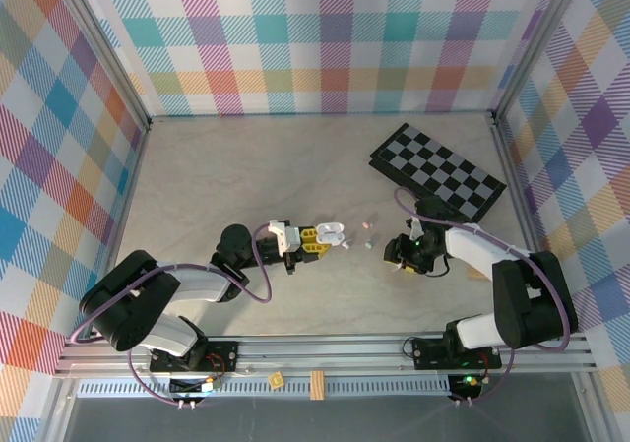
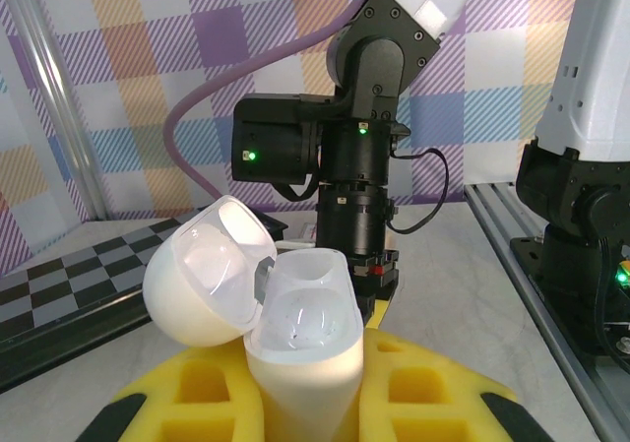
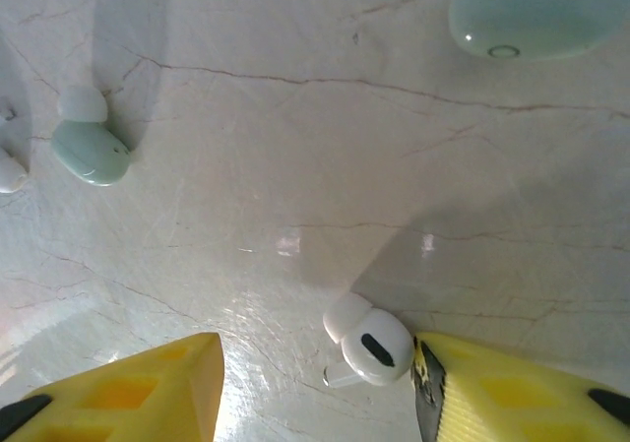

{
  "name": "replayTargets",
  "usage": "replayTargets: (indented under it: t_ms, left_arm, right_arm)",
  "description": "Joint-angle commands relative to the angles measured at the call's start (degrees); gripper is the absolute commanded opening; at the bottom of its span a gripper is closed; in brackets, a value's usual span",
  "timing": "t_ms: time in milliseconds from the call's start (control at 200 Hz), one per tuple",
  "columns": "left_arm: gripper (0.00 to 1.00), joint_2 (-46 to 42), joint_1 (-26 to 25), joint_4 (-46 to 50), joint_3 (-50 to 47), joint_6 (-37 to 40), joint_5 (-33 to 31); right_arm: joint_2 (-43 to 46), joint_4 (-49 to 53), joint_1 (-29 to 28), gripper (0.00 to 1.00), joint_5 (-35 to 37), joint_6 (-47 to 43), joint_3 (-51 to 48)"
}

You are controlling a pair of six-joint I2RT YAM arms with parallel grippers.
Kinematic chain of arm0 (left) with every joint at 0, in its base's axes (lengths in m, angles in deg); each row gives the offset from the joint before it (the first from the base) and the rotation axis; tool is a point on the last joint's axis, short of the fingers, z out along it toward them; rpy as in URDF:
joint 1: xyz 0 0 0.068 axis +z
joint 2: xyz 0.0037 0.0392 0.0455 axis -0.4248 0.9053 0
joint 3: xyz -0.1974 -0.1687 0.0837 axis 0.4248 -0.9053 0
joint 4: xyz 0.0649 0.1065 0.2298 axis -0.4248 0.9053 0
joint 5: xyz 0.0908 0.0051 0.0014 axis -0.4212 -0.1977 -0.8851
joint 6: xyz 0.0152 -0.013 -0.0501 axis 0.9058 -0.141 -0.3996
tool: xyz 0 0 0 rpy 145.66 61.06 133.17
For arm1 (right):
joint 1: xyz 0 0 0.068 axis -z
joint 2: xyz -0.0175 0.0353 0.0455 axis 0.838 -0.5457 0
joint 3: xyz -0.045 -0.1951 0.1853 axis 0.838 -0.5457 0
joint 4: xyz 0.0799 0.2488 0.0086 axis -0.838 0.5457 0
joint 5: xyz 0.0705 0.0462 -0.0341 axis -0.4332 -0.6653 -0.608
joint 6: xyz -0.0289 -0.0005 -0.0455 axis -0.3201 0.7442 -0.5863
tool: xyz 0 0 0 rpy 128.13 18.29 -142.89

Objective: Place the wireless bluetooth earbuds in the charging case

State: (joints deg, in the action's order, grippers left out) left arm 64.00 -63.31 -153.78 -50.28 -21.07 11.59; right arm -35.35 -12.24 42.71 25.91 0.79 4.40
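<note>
Pastel plaid walls [image 1: 325, 38]; pale marble-look tabletop [image 1: 246, 166]; black-grey checkerboard [image 1: 438, 171] far right corner; even light.

Overhead looking down, left wrist facing right arm [image 2: 369, 117], right wrist close above table [image 3: 295, 166]

No text, brand, number or sign can be read; nothing legible is printed on the case [image 2: 300, 368], the earbud [image 3: 372, 346] or the checkerboard [image 1: 438, 171] at 1 o'clock

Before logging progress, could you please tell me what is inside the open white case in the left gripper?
The white case, lid hinged open, shows a glossy hollow with no earbud seen in it. Its deeper part is hidden by the near rim.
</note>
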Motion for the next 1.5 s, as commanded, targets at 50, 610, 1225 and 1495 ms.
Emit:
replayTargets:
  t_ms: [50, 610, 1225, 1495]
  left_arm:
    - [0.01, 0.5, -0.4, -3.6, 1.8, -0.9, 1.4]
    - [0.01, 0.1, -0.7, -3.5, 1.3, -1.4, 1.3]
    - [0.01, 3.2, -0.8, -3.5, 2.8, -4.8, 0.4]
    - [0.01, 5.6, -0.9, -3.5, 4.2, -7.3, 0.1]
  right_arm:
    - [-0.1, -0.9, -0.2, 0.48, 0.7, 1.3, -0.6]
    - [-1.9, -2.5, -0.2, 0.26, 4.0, 5.1, -0.9]
    - [11.8, -4.8, -2.0, 0.21, 6.7, 0.3, -1.0]
    - [21.3, -5.9, -9.9, 0.2, 15.9, -8.8, 2.4]
